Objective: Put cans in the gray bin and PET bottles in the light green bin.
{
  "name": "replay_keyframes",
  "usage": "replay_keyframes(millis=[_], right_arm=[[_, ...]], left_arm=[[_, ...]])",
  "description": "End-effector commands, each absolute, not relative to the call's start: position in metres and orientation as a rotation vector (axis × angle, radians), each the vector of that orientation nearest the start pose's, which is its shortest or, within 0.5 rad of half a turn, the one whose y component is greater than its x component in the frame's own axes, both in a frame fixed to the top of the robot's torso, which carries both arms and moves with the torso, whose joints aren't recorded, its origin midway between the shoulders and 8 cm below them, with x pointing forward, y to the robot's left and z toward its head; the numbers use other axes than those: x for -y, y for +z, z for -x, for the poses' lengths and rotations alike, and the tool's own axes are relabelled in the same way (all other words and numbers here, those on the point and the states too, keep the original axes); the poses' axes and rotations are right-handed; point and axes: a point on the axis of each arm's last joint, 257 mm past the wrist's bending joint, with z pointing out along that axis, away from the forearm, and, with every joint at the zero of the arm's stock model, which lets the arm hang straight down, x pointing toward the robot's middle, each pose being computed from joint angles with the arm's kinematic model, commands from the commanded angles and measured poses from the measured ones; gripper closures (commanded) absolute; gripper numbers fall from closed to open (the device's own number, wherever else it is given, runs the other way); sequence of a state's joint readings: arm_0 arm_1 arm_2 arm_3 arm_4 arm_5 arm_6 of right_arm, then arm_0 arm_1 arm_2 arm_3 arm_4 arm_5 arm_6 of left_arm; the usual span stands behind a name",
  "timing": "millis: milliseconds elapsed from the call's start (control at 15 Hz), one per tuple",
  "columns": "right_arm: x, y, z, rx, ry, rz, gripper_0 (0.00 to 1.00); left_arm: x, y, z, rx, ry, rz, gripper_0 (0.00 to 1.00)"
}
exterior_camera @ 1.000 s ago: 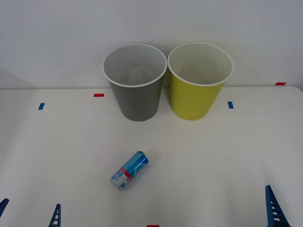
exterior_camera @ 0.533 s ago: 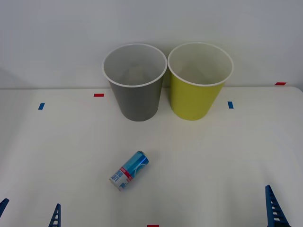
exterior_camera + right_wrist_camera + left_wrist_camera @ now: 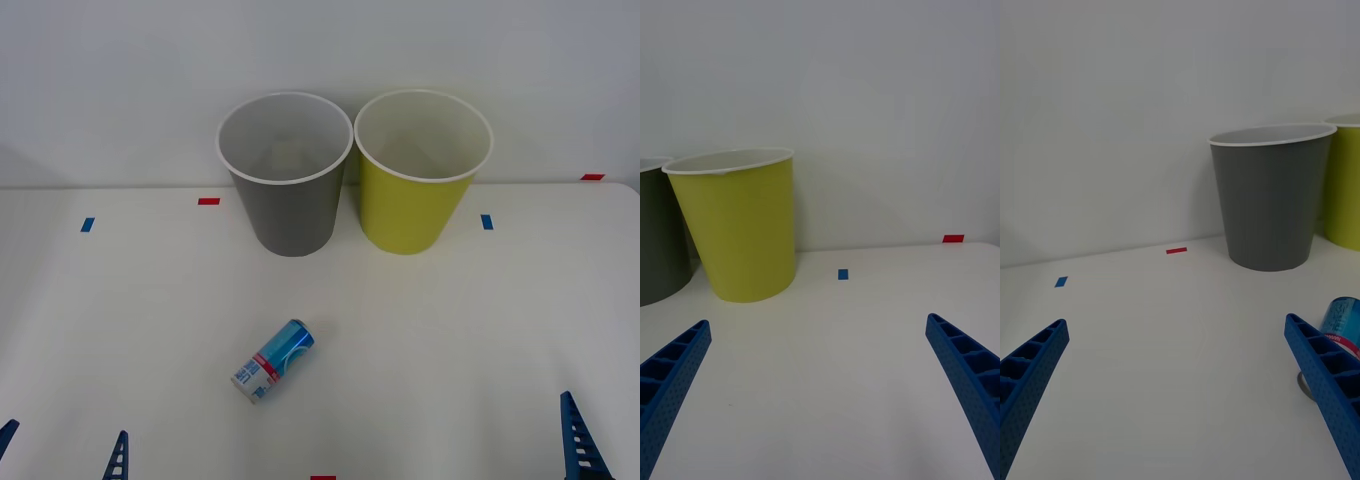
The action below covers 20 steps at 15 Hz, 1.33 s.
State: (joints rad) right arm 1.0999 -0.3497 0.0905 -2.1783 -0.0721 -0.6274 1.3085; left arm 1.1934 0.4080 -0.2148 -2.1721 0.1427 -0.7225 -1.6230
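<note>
A blue can (image 3: 274, 361) with a red-and-white band lies on its side on the white table, in front of the gray bin (image 3: 290, 215). The light green bin (image 3: 410, 210) stands upright right beside the gray one. My left gripper (image 3: 62, 455) hovers open at the near left edge, to the left of the can. In the left wrist view the can (image 3: 1343, 319) lies partly behind one finger (image 3: 1322, 371). My right gripper (image 3: 818, 397) is open at the near right, facing the light green bin (image 3: 745, 225). PET bottles are out of view.
Small red tape marks (image 3: 208, 201) and blue tape marks (image 3: 487, 221) dot the table (image 3: 450, 340). A white wall rises just behind the bins. Open tabletop lies between the can and both bins.
</note>
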Motion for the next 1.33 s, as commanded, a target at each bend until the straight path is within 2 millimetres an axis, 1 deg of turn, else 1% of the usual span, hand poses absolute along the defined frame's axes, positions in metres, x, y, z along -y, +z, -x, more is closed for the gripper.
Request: replay_keyframes(millis=[67, 200, 267, 400, 467, 533, 667, 867, 933, 1067, 1200, 1333], right_arm=[[0.292, -0.177, -0.234, -1.444, 0.073, -0.015, 0.0], [0.292, -0.177, -0.234, -1.444, 0.073, -0.015, 0.0], [0.292, -0.177, -0.234, -1.444, 0.073, -0.015, 0.0], [0.292, -0.177, -0.234, -1.444, 0.073, -0.015, 0.0], [0.292, -0.177, -0.234, -1.444, 0.073, -0.015, 0.0], [0.292, -0.177, -0.234, -1.444, 0.073, -0.015, 0.0], [0.292, -0.177, -0.234, -1.444, 0.073, -0.015, 0.0], [0.292, -0.177, -0.234, -1.444, 0.073, -0.015, 0.0], [0.292, -0.177, -0.234, -1.444, 0.073, -0.015, 0.0], [0.292, -0.177, -0.234, -1.444, 0.073, -0.015, 0.0], [0.292, -0.177, -0.234, -1.444, 0.073, -0.015, 0.0], [0.292, -0.177, -0.234, -1.444, 0.073, -0.015, 0.0]], left_arm=[[-0.262, -0.212, -0.196, -1.491, 0.028, -0.142, 0.0], [-0.245, -0.203, -0.192, -1.44, -0.046, -0.167, 0.0], [-0.247, -0.201, -0.195, -1.431, -0.058, -0.221, 0.0], [-0.258, -0.205, -0.207, -1.442, -0.044, -0.331, 0.0], [-0.257, -0.204, -0.21, -1.439, -0.062, -0.36, 0.0], [-0.254, -0.205, -0.21, -1.439, -0.08, -0.397, 0.0], [-0.251, -0.215, -0.215, -1.468, -0.092, -0.484, 0.0], [-0.229, -0.219, -0.217, -1.45, -0.162, -0.588, 0.0], [-0.227, -0.224, -0.218, -1.458, -0.174, -0.636, 0.0], [-0.225, -0.224, -0.222, -1.457, -0.21, -0.689, 0.0], [-0.219, -0.22, -0.232, -1.437, -0.242, -0.735, 0.0], [-0.217, -0.225, -0.244, -1.44, -0.233, -0.788, 0.0]])
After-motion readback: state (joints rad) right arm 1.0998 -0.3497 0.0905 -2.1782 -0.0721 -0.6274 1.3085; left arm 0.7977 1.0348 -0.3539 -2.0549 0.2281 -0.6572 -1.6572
